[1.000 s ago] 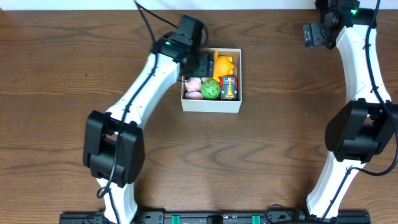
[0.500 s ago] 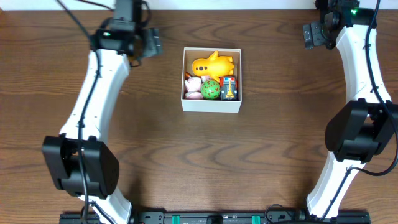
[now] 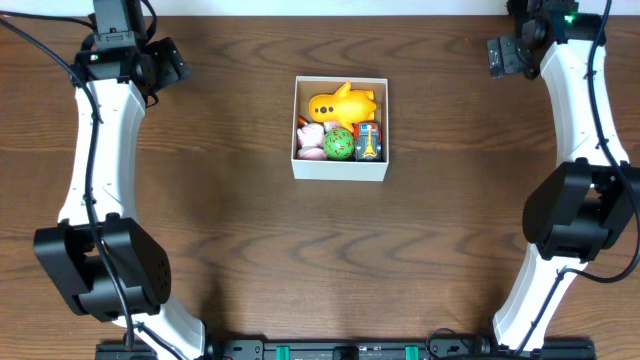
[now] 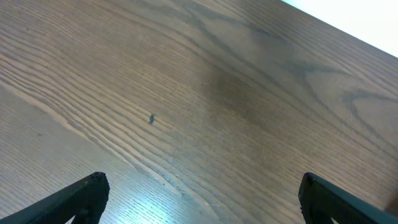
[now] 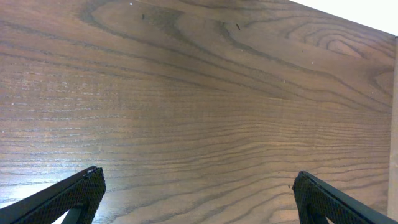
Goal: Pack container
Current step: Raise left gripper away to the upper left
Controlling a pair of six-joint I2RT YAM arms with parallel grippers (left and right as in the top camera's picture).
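Square shallow white-walled container (image 3: 340,168), brown cardboard inside, open top, sits mid-tabletop toward rear. Inside: yellow duck-shaped toy (image 3: 343,103) at back; pink toy (image 3: 310,140), green ball (image 3: 338,144), red toy car (image 3: 368,142) in front row. Left hand (image 3: 166,64) released, fingers wide apart, nothing between, over brown wooden tabletop (image 3: 450,200) near left-rear corner. Right hand (image 3: 500,56) likewise released, right-rear corner. Both well apart from container.

Wrist views give you only fingertips (image 4: 84,196): left gripper (image 4: 202,199), right gripper (image 5: 199,196) cut off at 6 o'clock edge. Overhead: left arm (image 3: 95,130), right arm (image 3: 580,100) clipped at 12 o'clock edge. Pink toy (image 3: 309,141) in container (image 3: 340,171), at its 8 o'clock, too small to identify.
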